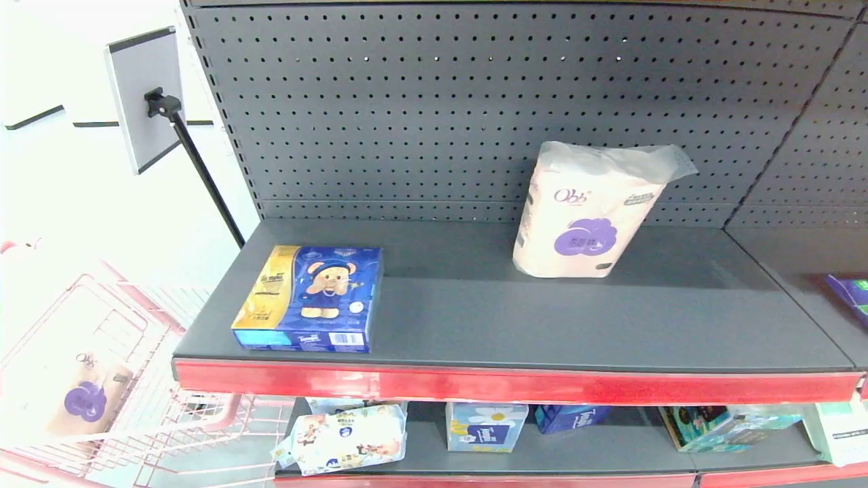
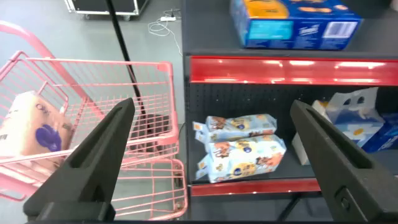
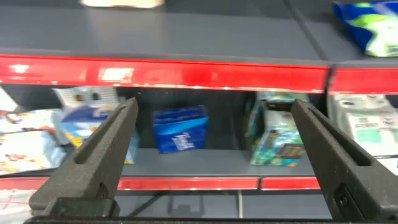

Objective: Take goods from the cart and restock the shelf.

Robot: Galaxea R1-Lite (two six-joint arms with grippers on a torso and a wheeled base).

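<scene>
My left end effector (image 2: 211, 106) and right end effector (image 3: 214, 104) gape wide, empty; a blue box (image 1: 308, 298) sits at the shelf's (image 1: 542, 318) front left corner.

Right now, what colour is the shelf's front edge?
The shelf edge is glossy red, clearest in the head view.

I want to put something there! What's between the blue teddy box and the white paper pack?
Nothing. In the head view, bare grey shelf runs from the blue box to the paper pack.
</scene>
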